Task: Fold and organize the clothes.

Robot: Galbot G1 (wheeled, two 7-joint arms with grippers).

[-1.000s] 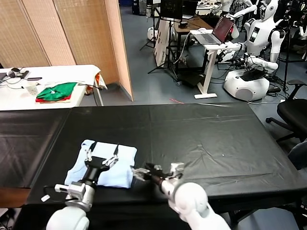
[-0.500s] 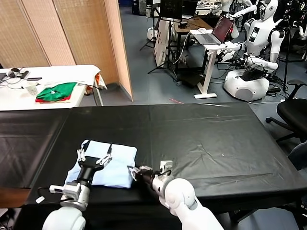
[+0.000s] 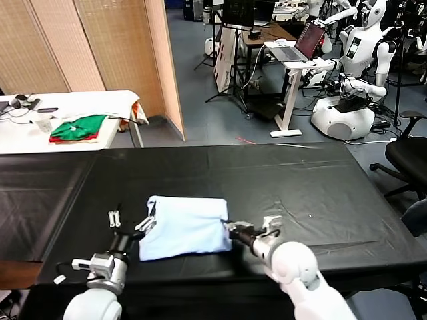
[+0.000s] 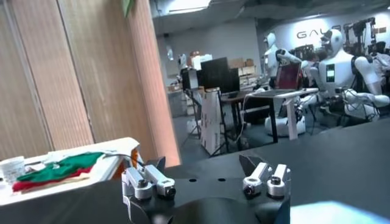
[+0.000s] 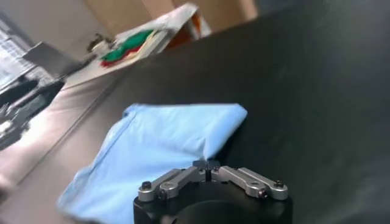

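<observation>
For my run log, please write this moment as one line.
right gripper: shut on folded pale-blue cotton T-shirt edge | left gripper: open, beside T-shirt | surface: black table

The black table (image 3: 300,180) is lying bare from 12 o'clock round to 3 o'clock of the folded blue T-shirt (image 3: 183,225), giving a gripper open passage there. The right gripper (image 3: 230,230), jaws pinched together on the shirt's edge, is blocking the shirt's 3 o'clock side. The left gripper (image 3: 132,222), jaws spread wide, is crowding its 9 o'clock edge. The green and red garments (image 3: 79,128) are sitting on a separate white table (image 3: 100,100) far off at 11 o'clock, obstructing nothing.
</observation>
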